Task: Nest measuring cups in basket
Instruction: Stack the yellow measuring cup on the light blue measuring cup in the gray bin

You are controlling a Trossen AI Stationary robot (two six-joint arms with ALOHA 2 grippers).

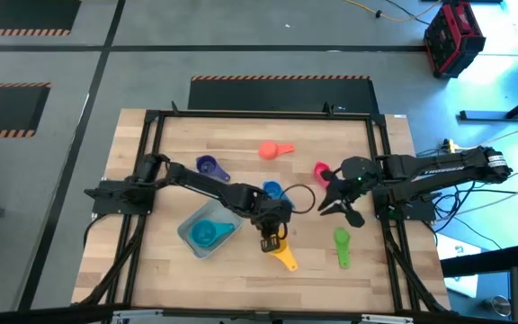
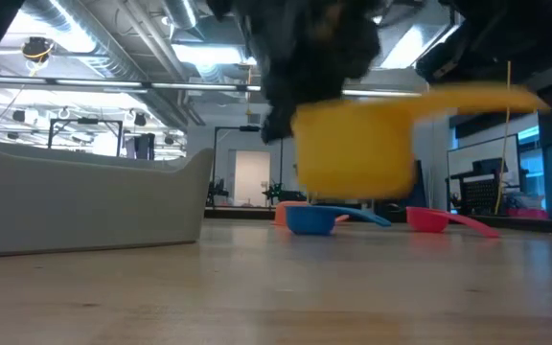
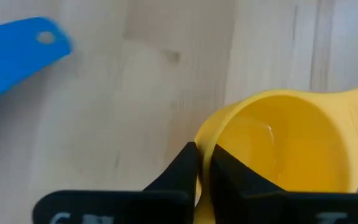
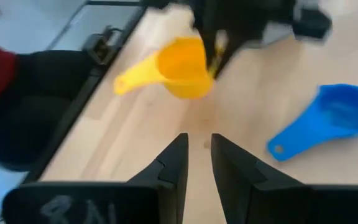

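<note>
My left gripper (image 1: 273, 232) is shut on the yellow-orange measuring cup (image 1: 285, 258), which hangs clear of the table in the low view (image 2: 353, 144). The pale grey-blue basket (image 1: 190, 236) sits just left of it, with the teal cup (image 1: 207, 233) inside. The blue cup (image 1: 272, 189), purple cup (image 1: 209, 166), coral-orange cup (image 1: 272, 150), pink-red cup (image 1: 321, 170) and green cup (image 1: 342, 243) lie on the wood. My right gripper (image 4: 197, 155) hovers narrowly open near the pink-red cup, touching nothing. My left gripper pinches the yellow-orange cup's bowl wall at its rim (image 3: 207, 148), opposite the handle, one finger (image 3: 182, 171) outside and one finger (image 3: 235, 171) inside the bowl. It comes from above. The cup is lifted clear, roughly upright, its handle (image 2: 477, 96) sticking out level.
A dark metal frame (image 1: 151, 126) borders the wooden table. The basket's wall (image 2: 84, 211) stands near the low camera. A black cable loop (image 1: 302, 198) lies between the two grippers. Bare wood (image 1: 241, 279) lies toward the near edge.
</note>
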